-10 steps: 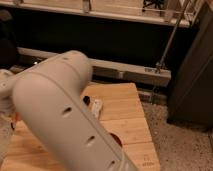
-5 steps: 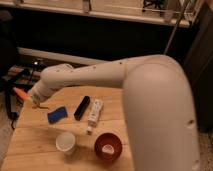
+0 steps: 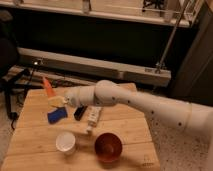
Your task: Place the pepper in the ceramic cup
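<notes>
The pepper (image 3: 48,87), orange-red and slender, sticks up out of my gripper (image 3: 55,99), which is shut on its lower end. The gripper hovers over the back left part of the wooden table (image 3: 35,135), high up. My white arm (image 3: 140,105) reaches in from the right. The ceramic cup (image 3: 66,142), small, white and upright, stands near the table's front edge, below and slightly right of the gripper. It holds nothing that I can see.
A red bowl (image 3: 108,147) stands right of the cup. A black object (image 3: 80,112) and a white tube (image 3: 93,116) lie under the arm at mid table. A dark chair (image 3: 7,60) is at the left, and a metal rail (image 3: 100,65) runs behind.
My gripper has carried the pepper to the right, from beyond the table's left edge to over the blue block. The arm fills less of the view.
</notes>
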Robot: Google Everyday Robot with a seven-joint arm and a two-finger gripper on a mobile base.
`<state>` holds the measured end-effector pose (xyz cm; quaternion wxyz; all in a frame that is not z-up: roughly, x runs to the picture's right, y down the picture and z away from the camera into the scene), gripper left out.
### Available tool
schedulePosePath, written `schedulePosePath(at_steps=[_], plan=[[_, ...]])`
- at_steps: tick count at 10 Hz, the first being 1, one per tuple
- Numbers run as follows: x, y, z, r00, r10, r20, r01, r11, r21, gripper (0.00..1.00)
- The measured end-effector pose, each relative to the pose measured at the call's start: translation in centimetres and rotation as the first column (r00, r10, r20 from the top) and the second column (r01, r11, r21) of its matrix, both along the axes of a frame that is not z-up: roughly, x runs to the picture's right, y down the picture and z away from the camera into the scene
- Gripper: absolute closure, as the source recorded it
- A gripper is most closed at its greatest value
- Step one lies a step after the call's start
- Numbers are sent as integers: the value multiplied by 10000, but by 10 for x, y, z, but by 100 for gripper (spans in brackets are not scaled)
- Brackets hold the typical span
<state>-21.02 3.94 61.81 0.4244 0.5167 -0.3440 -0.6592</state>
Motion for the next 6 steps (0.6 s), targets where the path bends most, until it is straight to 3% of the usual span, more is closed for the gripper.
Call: schedulePosePath(at_steps=[3,6], plan=[[40,28,-8,9986,135,519,-160,9987,486,100],[49,84,6,9905,-1335,318,1302,9876,878,100]])
